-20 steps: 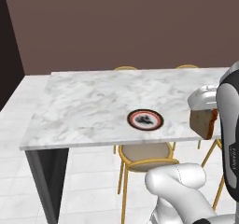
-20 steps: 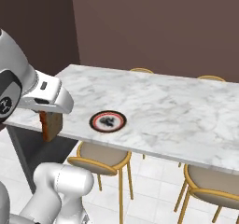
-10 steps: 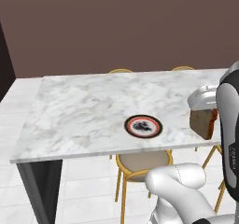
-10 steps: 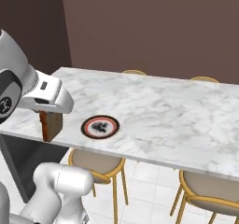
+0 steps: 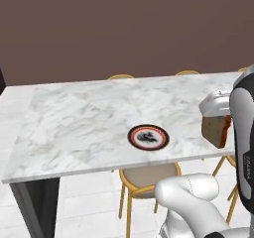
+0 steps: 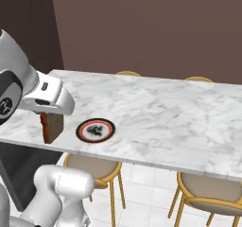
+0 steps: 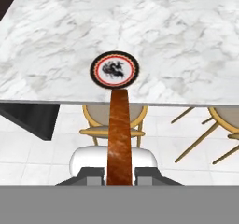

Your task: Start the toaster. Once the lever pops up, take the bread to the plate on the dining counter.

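Tool [image 7: 119, 171] grips bread [image 7: 119, 134] edge-on (plate [image 7: 114, 69] beyond, on dining counter [image 7: 186, 41]).

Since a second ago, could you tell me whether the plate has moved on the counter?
No. The plate keeps its place near the dining counter's front edge; the whole view shifted, so the base moved.

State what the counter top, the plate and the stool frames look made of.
Counter top: polished marble by its look, white with grey veins. Plate: probably glazed ceramic, with dark rim, red ring and pale centre. Stool frames: thin yellow tubes, painted metal or wood; the render leaves it open.
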